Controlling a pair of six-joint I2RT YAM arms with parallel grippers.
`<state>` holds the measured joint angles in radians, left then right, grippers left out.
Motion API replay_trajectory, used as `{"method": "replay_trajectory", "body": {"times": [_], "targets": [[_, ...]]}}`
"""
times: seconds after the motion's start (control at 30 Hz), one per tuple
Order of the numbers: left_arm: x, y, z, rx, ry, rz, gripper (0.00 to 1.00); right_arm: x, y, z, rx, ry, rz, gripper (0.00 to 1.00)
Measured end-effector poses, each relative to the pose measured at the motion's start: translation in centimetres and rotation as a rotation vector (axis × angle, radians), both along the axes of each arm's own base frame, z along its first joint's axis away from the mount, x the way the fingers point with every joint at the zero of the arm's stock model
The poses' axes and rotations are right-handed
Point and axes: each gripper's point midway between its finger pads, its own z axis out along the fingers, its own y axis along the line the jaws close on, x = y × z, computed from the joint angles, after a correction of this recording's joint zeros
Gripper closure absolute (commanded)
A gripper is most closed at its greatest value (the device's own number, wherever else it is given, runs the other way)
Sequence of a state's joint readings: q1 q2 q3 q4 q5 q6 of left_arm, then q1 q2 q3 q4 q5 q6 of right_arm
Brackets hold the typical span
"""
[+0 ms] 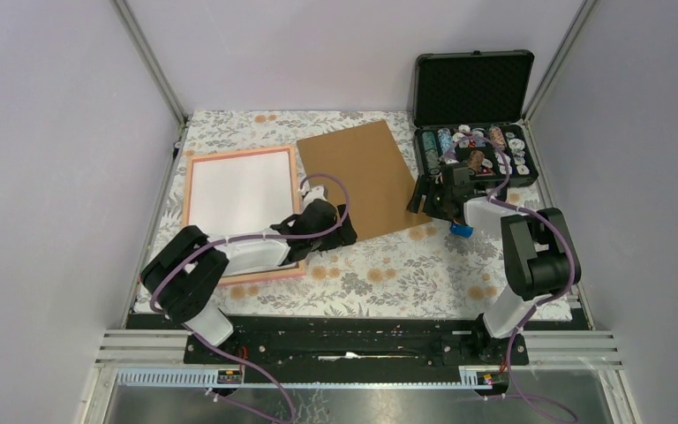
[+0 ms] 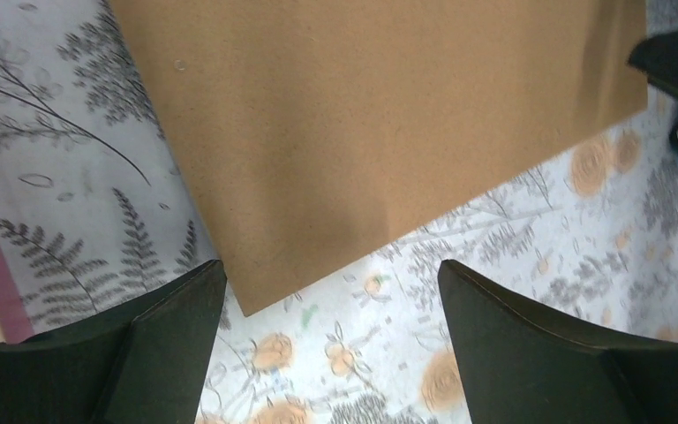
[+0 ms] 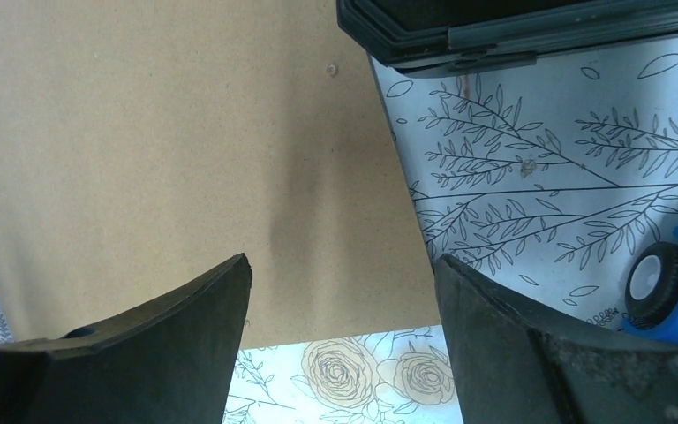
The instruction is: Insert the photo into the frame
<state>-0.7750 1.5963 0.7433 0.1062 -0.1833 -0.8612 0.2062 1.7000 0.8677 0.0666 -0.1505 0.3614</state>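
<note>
I find the left jaws released and empty, spread wide above the near corner of the brown backing board (image 2: 380,132). The right jaws are likewise parted and grasp nothing. They sit over the board's right edge, just beside the near left corner of the open black case (image 3: 512,31). A small blue object (image 3: 675,296) lies on the flowered counter (image 3: 530,177) to the right of those jaws. The board lies flat and skewed at mid-counter. To its left the frame (image 1: 241,152) lies flat, its pink border showing. The photo (image 1: 240,193) lies inside that border, white back up. The left arm (image 1: 256,252) crosses the frame's near right corner. The case stands at the far right, its lid upright, with round chips (image 1: 477,146) in its tray.
</note>
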Motion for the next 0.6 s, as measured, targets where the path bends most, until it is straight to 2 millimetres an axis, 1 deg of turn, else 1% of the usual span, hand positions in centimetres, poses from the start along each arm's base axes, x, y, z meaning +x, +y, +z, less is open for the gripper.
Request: {"method": "replay_trajectory", "body": {"times": [0.1, 0.17, 0.23, 0.37, 0.43, 0.47, 0.53, 0.6], "targets": [[-1.2, -0.5, 1.1, -0.014, 0.044, -0.064, 0.08, 0.0, -0.1, 0.0, -0.003, -0.031, -0.006, 0.19], [-1.9, -0.7, 2.6, -0.044, 0.046, -0.091, 0.08, -0.2, -0.1, 0.0, -0.013, -0.047, -0.009, 0.18], [-2.5, -0.7, 4.8, -0.083, 0.029, -0.108, 0.08, -0.8, 0.1, 0.0, -0.027, -0.057, -0.007, 0.18], [-3.2, -0.5, 10.4, -0.19, -0.059, -0.115, 0.08, -2.5, 0.8, -0.1, -0.049, -0.061, 0.003, 0.19], [-3.5, -0.3, 13.1, -0.248, -0.109, -0.109, 0.06, -3.1, 1.9, 0.1, -0.031, -0.065, 0.006, 0.19], [-3.8, 0.0, 14.4, -0.282, -0.131, -0.104, 0.06, -3.2, 2.9, 0.6, -0.003, -0.074, 0.013, 0.19], [-4.3, 0.6, 15.7, -0.316, -0.158, -0.092, 0.05, -3.7, 5.2, 1.4, 0.038, -0.095, 0.045, 0.19], [-5.1, 1.9, 16.0, -0.326, -0.173, -0.064, 0.04, -4.4, 7.7, 2.0, 0.079, -0.106, 0.09, 0.19]]}}
